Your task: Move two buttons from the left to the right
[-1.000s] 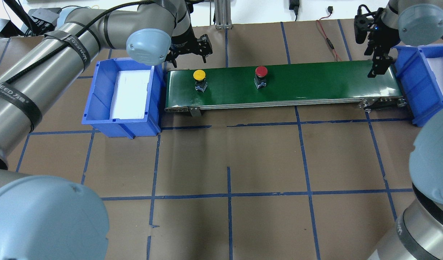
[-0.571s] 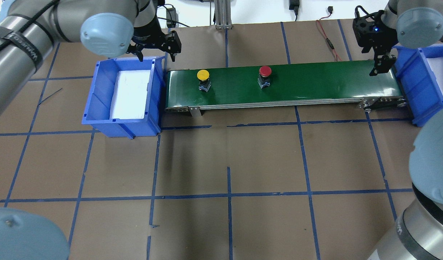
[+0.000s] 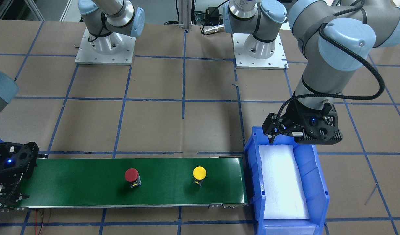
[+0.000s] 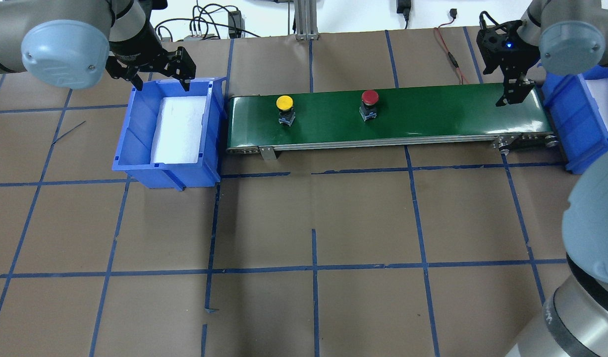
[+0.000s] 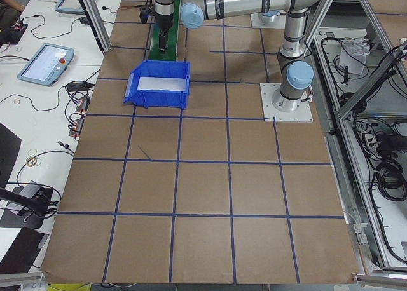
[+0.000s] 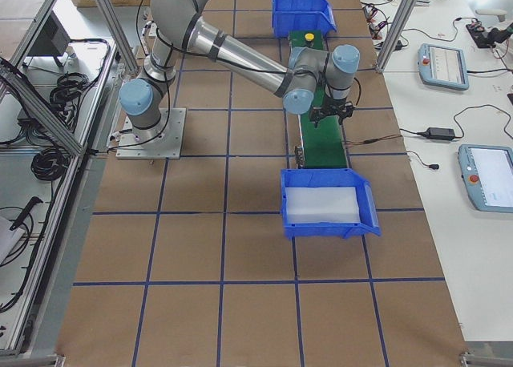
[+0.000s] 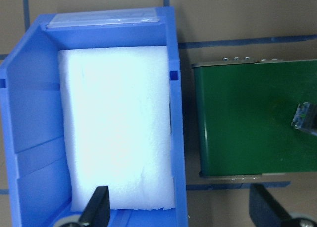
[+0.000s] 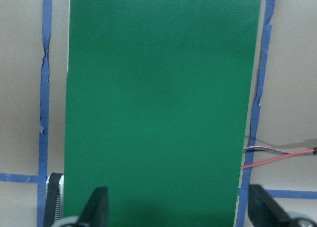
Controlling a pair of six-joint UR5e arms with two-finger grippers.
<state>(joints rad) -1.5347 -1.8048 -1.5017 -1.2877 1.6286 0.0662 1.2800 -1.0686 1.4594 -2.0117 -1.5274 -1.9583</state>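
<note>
Both buttons stand upright on the green conveyor belt [image 4: 432, 111]: the yellow button [image 4: 284, 102] near its left end, the red button [image 4: 369, 96] just left of the middle. They are well apart from each other. The right gripper [image 4: 513, 94] hangs over the belt's right end beside the right blue bin [image 4: 576, 124], its fingers spread wide with nothing between them. The left gripper [image 4: 162, 82] is just as wide and empty above the rear wall of the left blue bin [image 4: 135, 144].

The likely trouble is timing. These top-heavy buttons ride a moving belt, so a late or off-centre pinch could topple one. A missed button could drop at the gap before the right bin.

Compared with a second ago, both buttons have shifted a little rightward. The left gripper has swung from behind the belt's left end to over the left bin, and the right gripper has barely moved.
</note>
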